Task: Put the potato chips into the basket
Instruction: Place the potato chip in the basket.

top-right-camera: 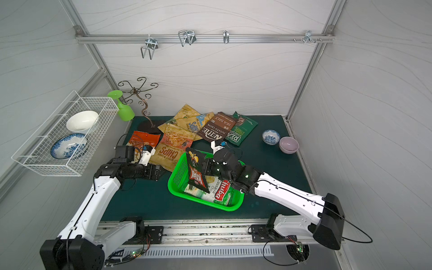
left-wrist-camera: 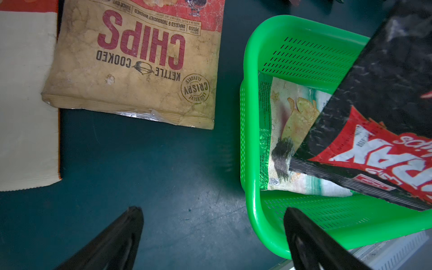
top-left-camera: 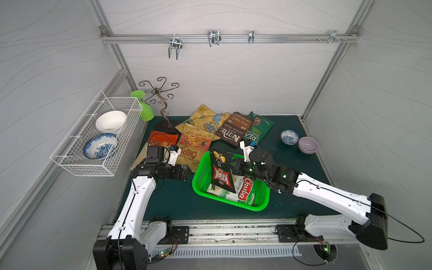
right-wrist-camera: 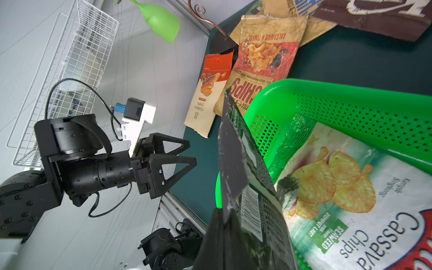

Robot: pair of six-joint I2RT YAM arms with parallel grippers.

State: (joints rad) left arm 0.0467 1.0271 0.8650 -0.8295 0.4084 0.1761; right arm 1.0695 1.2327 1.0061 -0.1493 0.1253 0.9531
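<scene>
Chuba bag (top-left-camera: pixel 243 190) lies in basket (top-left-camera: pixel 201 171), Krax bag (top-left-camera: pixel 221 174) hangs over it clamped in right end effector (top-left-camera: pixel 233 166), left end effector (right-wrist-camera: pixel 192 152) gapes empty, Kettle bag (top-left-camera: pixel 230 132) and more outside

On the big tan bag (left-wrist-camera: pixel 140 65) I read "CHIPS" in red, "KETTLE COOKED", a round stamp saying "EXCLUSIVE CRISPY FLAVORED", and small lines "THICK CUT" and "UNPEELED & THOROUGHLY WASHED"; the right wrist view added "BALSAMICO & TOMATO" near its other end. The black-and-red bag (top-left-camera: pixel 221 174) carried "KRAX" in white. The green-and-white bag (top-left-camera: pixel 245 191) lying in the green basket (top-left-camera: pixel 224 200) read "Chuba", "Cassava chips", "SEAWEED" and "RUMPUT LAUT". The brown bag (top-left-camera: pixel 232 129) showed "KETTLE BRAND POTATO CHIPS" and "SEA SALT". The dark green bag (top-left-camera: pixel 258 128) gave me only "REA" and "HAND COOKED". The orange bag (right-wrist-camera: pixel 207 93) said "CASSAVA CHIPS". The tan bag at the back (top-left-camera: pixel 210 126) bore "CHIPS" in blue.
</scene>
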